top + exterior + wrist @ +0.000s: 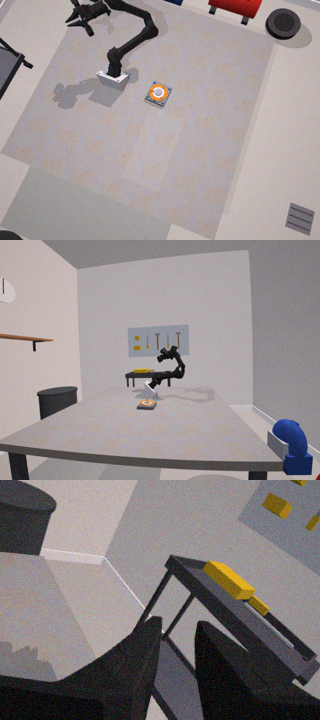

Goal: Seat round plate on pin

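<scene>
The fingers are nearly pressed together on nothing, raised well away from the plate (158,92) on the bench (206,116).

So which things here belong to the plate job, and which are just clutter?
Job:
orange round plate
grey base
post
hand, shut on nothing, raised well away from the plate

Clutter:
blue pipe elbow
dark bin
cart with yellow blocks
tool board

Orange-ringed round plate (158,92) on grey square base (165,99), around the post (158,91).
</scene>
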You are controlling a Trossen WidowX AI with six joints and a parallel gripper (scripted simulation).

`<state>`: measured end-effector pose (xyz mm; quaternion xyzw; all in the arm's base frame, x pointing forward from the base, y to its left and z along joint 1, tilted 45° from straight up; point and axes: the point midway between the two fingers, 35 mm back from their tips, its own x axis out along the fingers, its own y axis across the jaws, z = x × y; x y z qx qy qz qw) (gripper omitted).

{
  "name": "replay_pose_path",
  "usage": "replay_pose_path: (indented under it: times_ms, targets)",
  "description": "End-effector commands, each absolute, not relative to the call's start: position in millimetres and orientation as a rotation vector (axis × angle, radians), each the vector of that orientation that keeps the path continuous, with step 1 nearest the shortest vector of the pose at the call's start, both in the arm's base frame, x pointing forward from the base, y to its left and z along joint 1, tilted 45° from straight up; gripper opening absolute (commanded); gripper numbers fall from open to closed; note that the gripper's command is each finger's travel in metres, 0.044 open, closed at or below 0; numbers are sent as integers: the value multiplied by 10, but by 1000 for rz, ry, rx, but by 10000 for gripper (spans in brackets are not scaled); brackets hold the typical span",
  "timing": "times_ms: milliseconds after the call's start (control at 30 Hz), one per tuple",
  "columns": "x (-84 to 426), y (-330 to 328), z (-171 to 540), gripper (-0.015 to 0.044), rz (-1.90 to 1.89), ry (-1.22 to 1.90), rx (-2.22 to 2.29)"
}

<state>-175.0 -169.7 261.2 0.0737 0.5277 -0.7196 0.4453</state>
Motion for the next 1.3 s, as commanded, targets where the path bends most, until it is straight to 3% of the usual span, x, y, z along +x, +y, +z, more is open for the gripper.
replay_pose_path:
  times_ms: [0, 267, 633, 800, 1267]
  targets:
    - [-1427, -2062, 2340, 0, -1554, 1256, 182]
    - [-587, -2521, 1931, 0, -1141, 1168, 176]
    - [597, -2509, 1420, 0, -657, 1116, 267]
    - [1270, -2204, 1147, 0, -347, 1137, 299]
    - [2210, -927, 679, 0, 280, 1279, 379]
